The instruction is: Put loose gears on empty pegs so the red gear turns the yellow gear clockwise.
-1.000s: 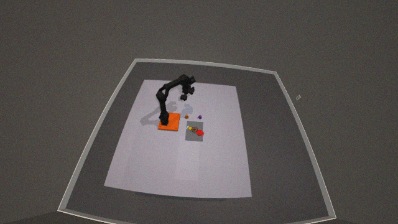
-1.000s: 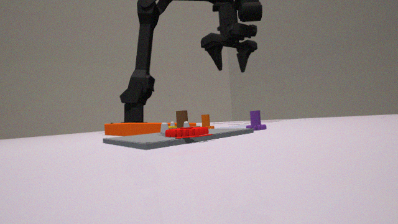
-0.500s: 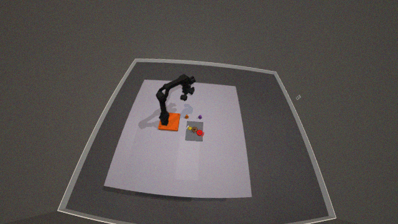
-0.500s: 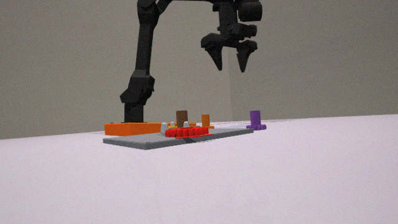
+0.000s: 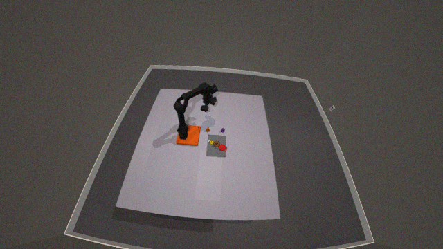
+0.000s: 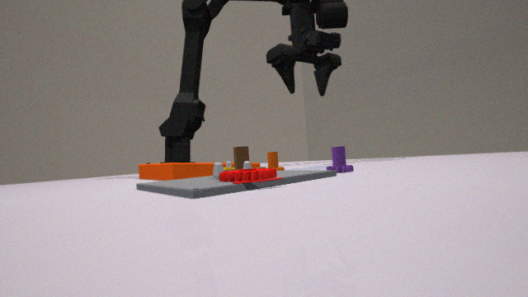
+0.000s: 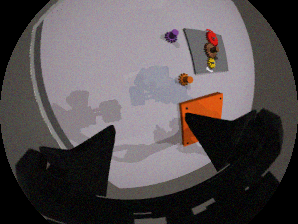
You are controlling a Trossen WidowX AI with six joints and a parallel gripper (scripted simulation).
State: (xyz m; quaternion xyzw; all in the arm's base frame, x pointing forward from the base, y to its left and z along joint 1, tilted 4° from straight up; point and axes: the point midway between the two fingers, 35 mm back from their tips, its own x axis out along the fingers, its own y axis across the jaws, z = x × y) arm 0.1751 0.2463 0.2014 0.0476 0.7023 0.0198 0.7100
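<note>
The grey board (image 5: 216, 153) (image 6: 165, 188) (image 7: 198, 60) lies on the table. The red gear (image 5: 223, 147) (image 6: 247, 175) (image 7: 212, 37) and the small yellow gear (image 5: 211, 142) (image 7: 211, 63) sit on it. A brown gear (image 5: 217, 144) (image 6: 241, 157) (image 7: 210, 50) with a tall hub is on the board between them; whether its teeth touch both is too small to tell. An orange gear (image 5: 208, 130) (image 6: 272, 160) (image 7: 185, 79) and a purple gear (image 5: 222, 130) (image 6: 338, 158) (image 7: 171, 36) lie flat on the table beside the board. My gripper (image 6: 307, 94) (image 7: 150, 123) is open and empty, high above the table, away from the board.
The orange base plate (image 5: 194, 140) (image 6: 177, 171) (image 7: 202, 105) of the arm lies beside the board, near the orange gear. A bare grey peg (image 6: 218, 170) stands up from the board beside the red gear. The arm's shadow falls on the table.
</note>
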